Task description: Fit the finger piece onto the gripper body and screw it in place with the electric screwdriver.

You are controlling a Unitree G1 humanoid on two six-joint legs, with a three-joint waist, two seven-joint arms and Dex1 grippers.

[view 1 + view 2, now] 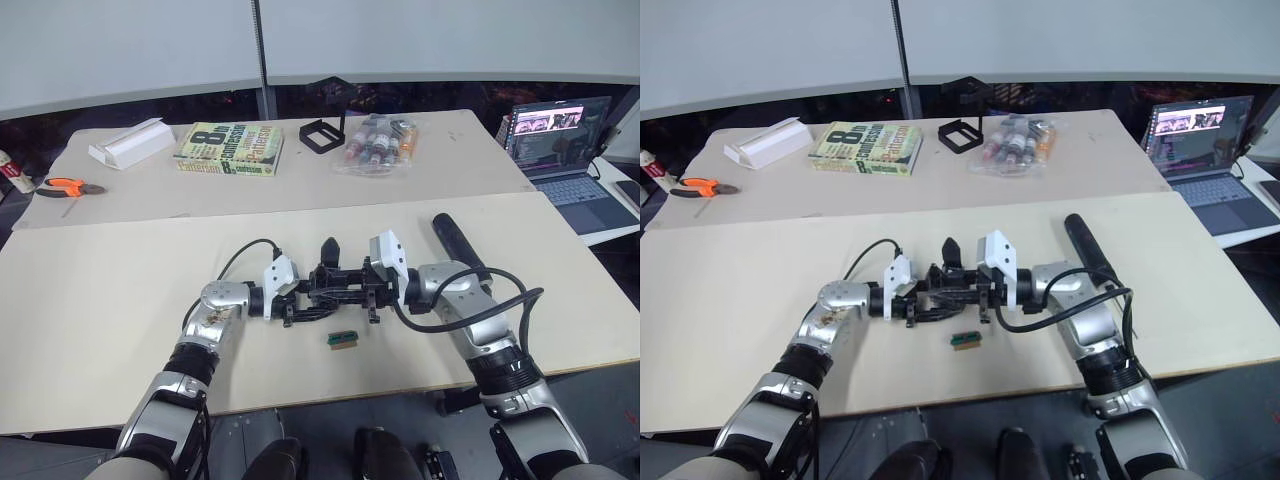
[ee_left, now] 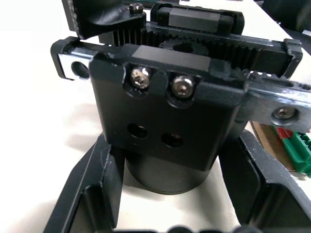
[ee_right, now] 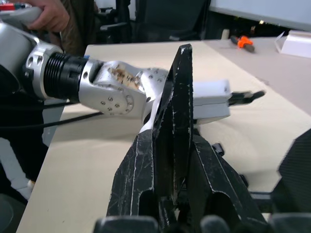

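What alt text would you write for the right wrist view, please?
The right gripper is shut on the finger piece, a black wedge standing upright between its fingers over a beige table. Behind it lies the left arm, and a person's hand shows at the far corner.

From my seat, the one thing I can read is the book (image 1: 229, 149) lying at about 11 o'clock on the far table: a big "8" leads its cover, with large pale lettering after it that I can't make out. The laptop (image 1: 560, 140) at 2 o'clock has a lit screen, but its text is too small for me to read.
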